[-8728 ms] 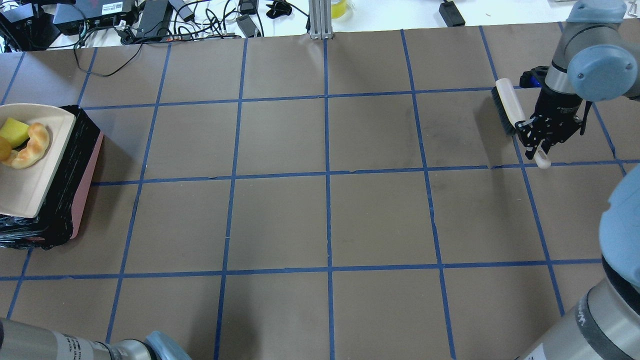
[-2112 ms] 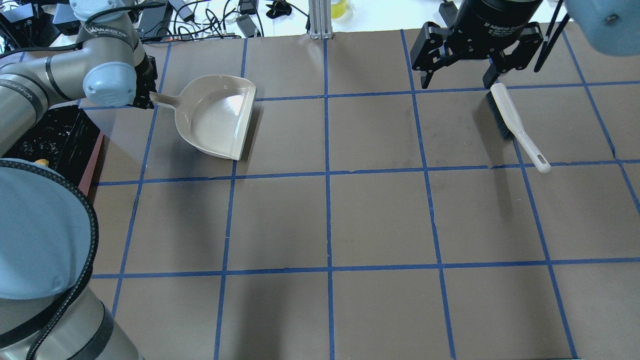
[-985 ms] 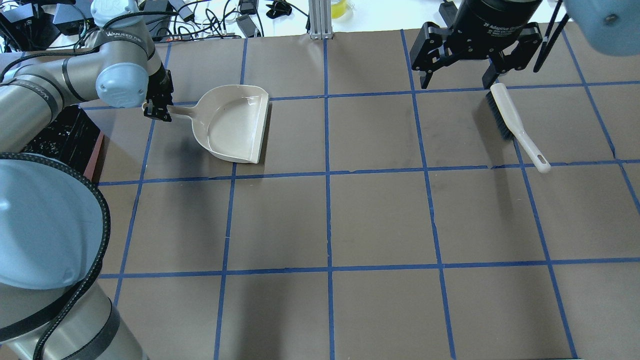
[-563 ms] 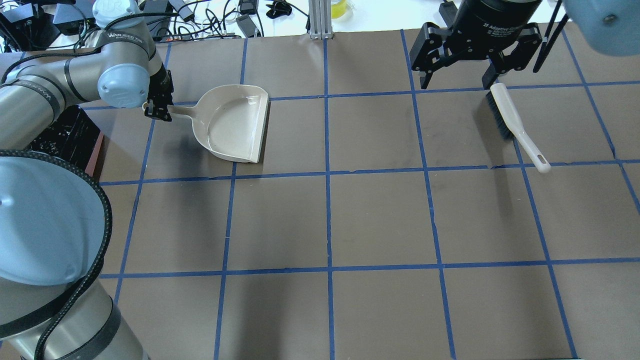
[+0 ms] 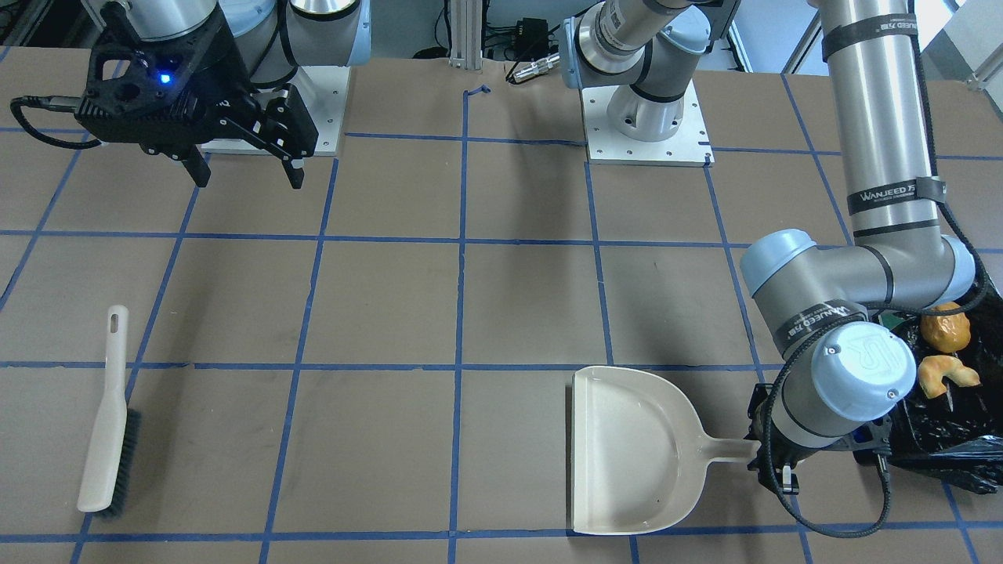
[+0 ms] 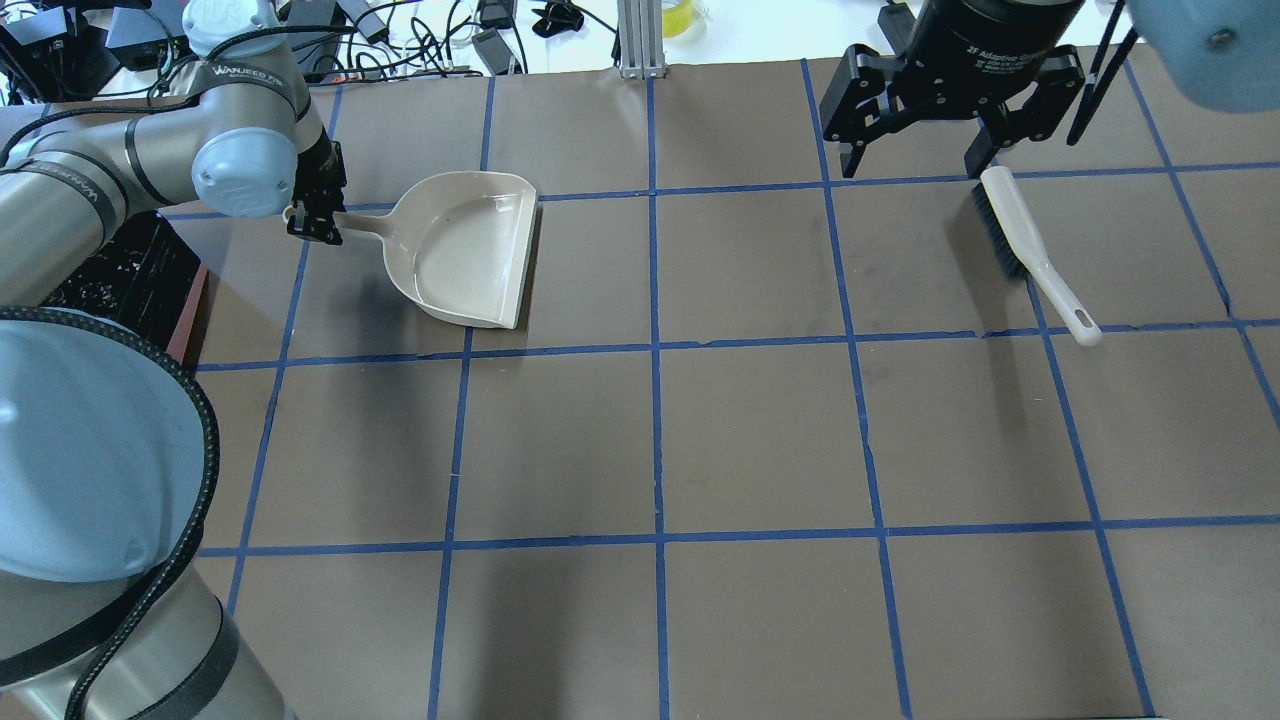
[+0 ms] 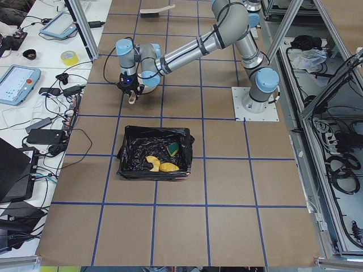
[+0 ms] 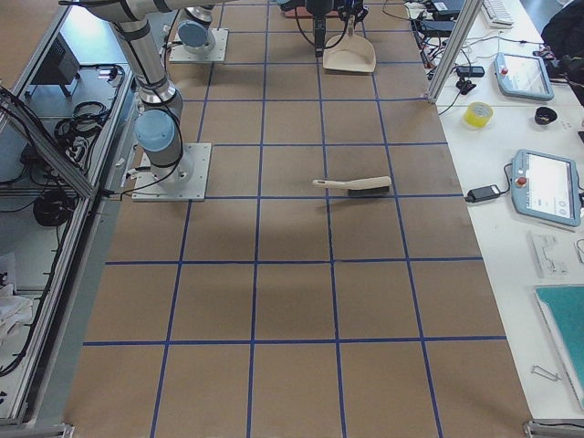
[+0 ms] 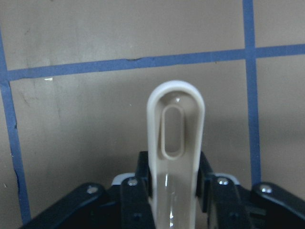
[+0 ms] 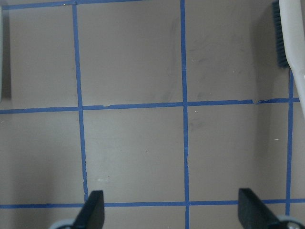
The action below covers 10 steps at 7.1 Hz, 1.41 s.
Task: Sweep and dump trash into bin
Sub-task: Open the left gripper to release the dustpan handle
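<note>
The trash lies inside the bin (image 7: 131,148), a pink box lined with a black bag: a potato-like lump (image 7: 168,167), a tan crescent (image 7: 152,164) and a sponge with a green face (image 7: 173,149). The lump (image 5: 946,329) and crescent (image 5: 944,374) also show in the front view. My left gripper (image 6: 315,222) is shut on the handle of the empty beige dustpan (image 6: 465,250), which lies low and flat to the right of the bin (image 6: 120,280). My right gripper (image 6: 912,160) hangs open and high, holding nothing, just beyond the brush (image 6: 1030,250).
The brush (image 5: 106,423) lies loose on the brown paper with its bristles on the far side from the robot. Cables and boxes crowd the white bench (image 6: 400,40) beyond the far edge. A metal post (image 6: 640,40) stands at the far middle.
Earlier the dustpan held the trash over the bin and my right gripper was at the brush handle. Now the trash is in the bin, the dustpan is down, and the right gripper is raised. Only my left gripper moved, slowly, with the dustpan in the last second.
</note>
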Available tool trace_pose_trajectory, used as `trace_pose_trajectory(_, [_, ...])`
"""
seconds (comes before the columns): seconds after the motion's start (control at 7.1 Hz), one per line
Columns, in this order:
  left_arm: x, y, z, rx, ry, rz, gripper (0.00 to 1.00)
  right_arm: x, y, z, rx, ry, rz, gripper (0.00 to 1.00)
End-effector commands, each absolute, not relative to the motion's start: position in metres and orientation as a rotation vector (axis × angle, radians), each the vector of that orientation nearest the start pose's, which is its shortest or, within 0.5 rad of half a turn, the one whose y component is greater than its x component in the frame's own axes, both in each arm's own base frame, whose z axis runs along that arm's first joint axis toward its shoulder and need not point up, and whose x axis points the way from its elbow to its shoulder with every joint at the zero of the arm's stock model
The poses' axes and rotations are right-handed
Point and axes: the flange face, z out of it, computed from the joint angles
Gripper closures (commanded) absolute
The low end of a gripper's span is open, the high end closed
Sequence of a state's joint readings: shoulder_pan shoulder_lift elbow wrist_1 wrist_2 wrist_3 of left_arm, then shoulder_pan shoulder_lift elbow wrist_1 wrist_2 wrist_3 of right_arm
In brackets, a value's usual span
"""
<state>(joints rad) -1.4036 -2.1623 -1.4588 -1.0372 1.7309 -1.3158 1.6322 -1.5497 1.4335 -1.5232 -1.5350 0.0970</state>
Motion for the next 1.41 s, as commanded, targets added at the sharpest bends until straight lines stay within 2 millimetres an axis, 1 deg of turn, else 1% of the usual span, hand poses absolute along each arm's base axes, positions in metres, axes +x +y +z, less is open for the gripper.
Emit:
trace_pose_trajectory(0.0, [0.006, -0.694, 0.249, -2.008, 2.177, -0.262, 0.31, 0.168, -0.495, 0.541, 0.051, 3.1, -0.105, 0.0])
trace_pose_trajectory(0.14, [0.005, -0.691, 0.247, -2.007, 2.177, -0.258, 0.3, 0.168, -0.495, 0.541, 0.05, 3.099, -0.105, 0.0])
trace_pose_trajectory(0.28, [0.003, -0.691, 0.249, -2.008, 2.19, -0.26, 0.3, 0.168, -0.495, 0.541, 0.051, 3.105, -0.106, 0.0])
trace_pose_trajectory(0.42, [-0.004, -0.688, 0.262, -1.985, 2.218, -0.277, 0.31, 0.166, -0.497, 0.544, 0.057, 3.099, -0.114, 0.0])
trace_pose_trajectory(0.56, [-0.026, -0.687, 0.287, -1.857, 2.338, -0.317, 0.33, 0.162, -0.499, 0.545, 0.069, 3.099, -0.119, 0.0])
trace_pose_trajectory(0.7, [-0.045, -0.682, 0.313, -1.604, 2.516, -0.355, 0.32, 0.162, -0.499, 0.548, 0.069, 3.095, -0.135, 0.0])
trace_pose_trajectory(0.84, [-0.053, -0.677, 0.356, -1.317, 2.659, -0.434, 0.22, 0.162, -0.499, 0.549, 0.076, 3.094, -0.15, 0.0])
trace_pose_trajectory(0.99, [-0.059, -0.668, 0.397, -0.987, 2.782, -0.508, 0.11, 0.162, -0.499, 0.549, 0.076, 3.095, -0.148, 0.0])
trace_pose_trajectory(1.13, [-0.076, -0.651, 0.42, -0.851, 2.942, -0.489, 0.0, 0.162, -0.499, 0.548, 0.076, 3.095, -0.145, 0.0])
trace_pose_trajectory(1.27, [-0.102, -0.638, 0.426, -0.848, 3.237, -0.362, 0.02, 0.162, -0.499, 0.548, 0.078, 3.095, -0.143, 0.0])
